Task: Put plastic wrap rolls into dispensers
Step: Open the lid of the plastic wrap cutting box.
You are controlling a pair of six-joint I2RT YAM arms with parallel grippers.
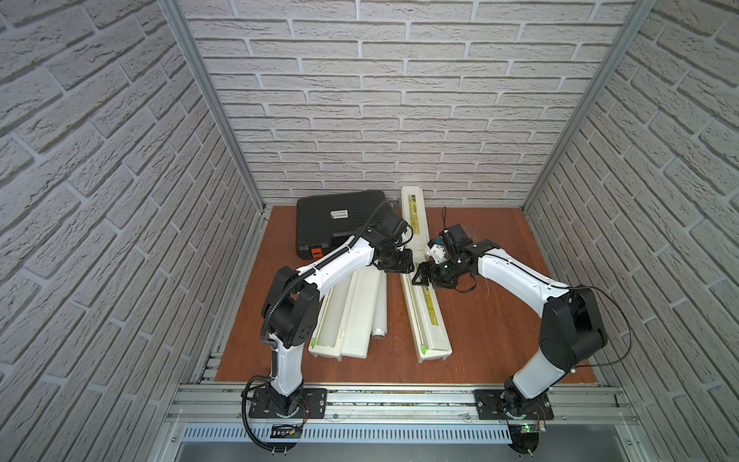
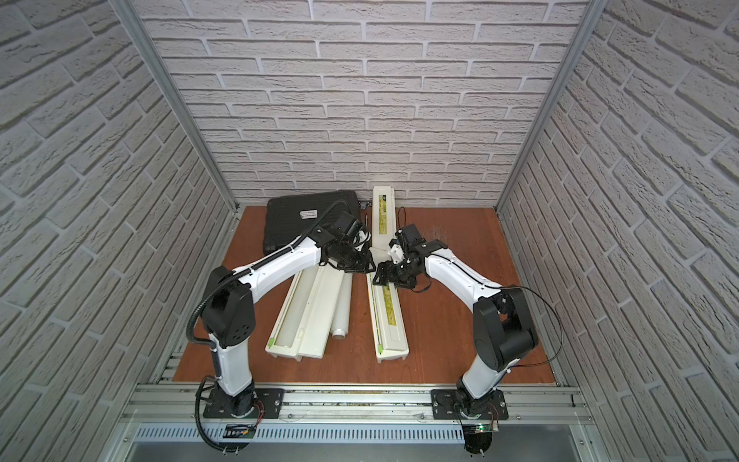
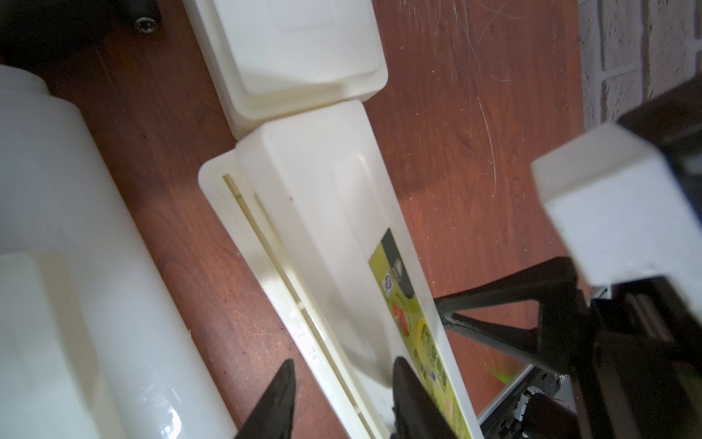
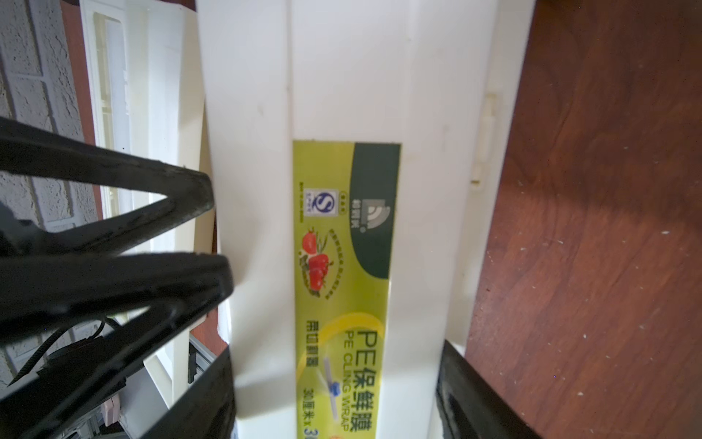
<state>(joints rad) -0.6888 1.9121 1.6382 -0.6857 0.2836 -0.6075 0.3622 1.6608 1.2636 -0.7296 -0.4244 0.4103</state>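
Right wrist view: your right tool (image 4: 334, 380) squeezes the dispenser (image 4: 342, 76), your left tool (image 3: 343, 384) pinches its edge shallowly, so that pinch could slip.

- Black case (image 1: 340, 224) — ribbed lid, lying flat at the table's far left corner against the back wall, seen in both top views.
- Orange latch (image 1: 316, 251) on its near edge; white label (image 1: 339, 213) on its lid.
- Reddish-brown wooden table (image 1: 500, 320), finely scratched.
- White brick-patterned walls (image 1: 380, 100) on three sides.
- Aluminium rails (image 1: 400, 400) along the near edge.
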